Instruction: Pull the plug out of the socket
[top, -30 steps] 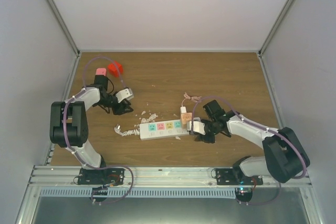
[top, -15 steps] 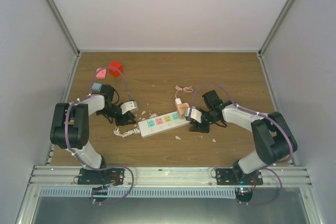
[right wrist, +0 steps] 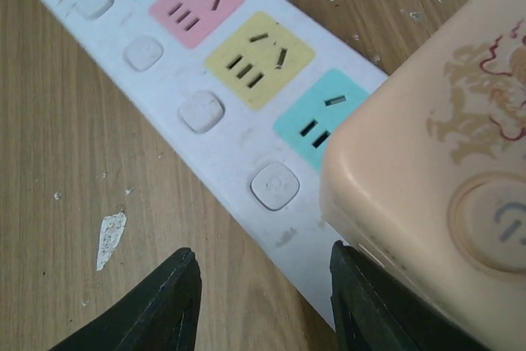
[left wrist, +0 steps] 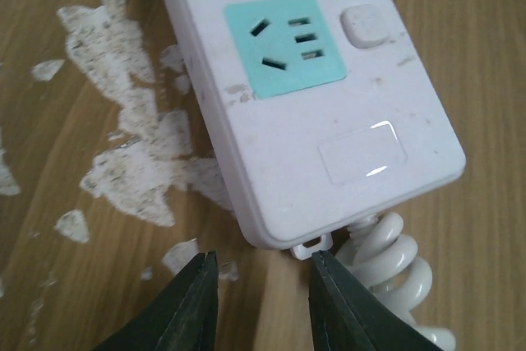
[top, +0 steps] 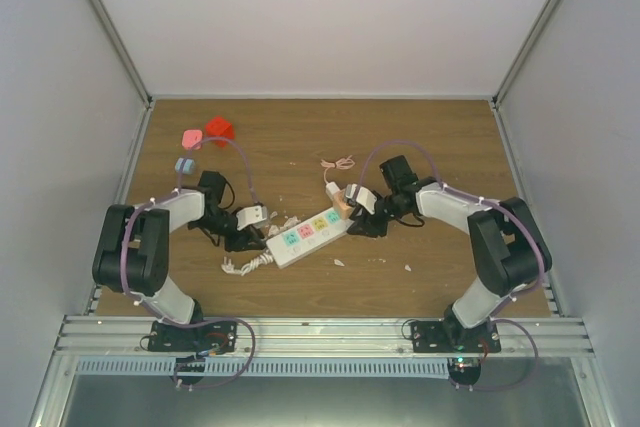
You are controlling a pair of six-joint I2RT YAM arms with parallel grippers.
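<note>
Turned since one second ago: the socket (top: pixel 310 235), before almost level in the middle of the top view, now slanted, with the plug end raised toward the upper right and the cord end dropped toward the lower left. Also moved in closer: both arms, the left one down from the upper left.

As for the left gripper (left wrist: pixel 263 273): parted only a little, holding nothing, placed just beside the socket end where the coiled white cord (left wrist: pixel 394 281) comes out. As for the right gripper (right wrist: pixel 263 269): parted wider, closed on nothing, with the long edge of the socket running to the right finger. At the right of that wrist view, the peach plug (right wrist: pixel 436 162), sitting on the socket end and partly covering the last teal panel.

To do the step well: first hold the cord end down with the left gripper, so as not to lift the whole socket. Then raise the right fingers to the two flat sides of the plug, not the socket edge. Close firmly and pull straight away from the outlet face, without twisting. Probably slippery, being smooth and rounded.
</note>
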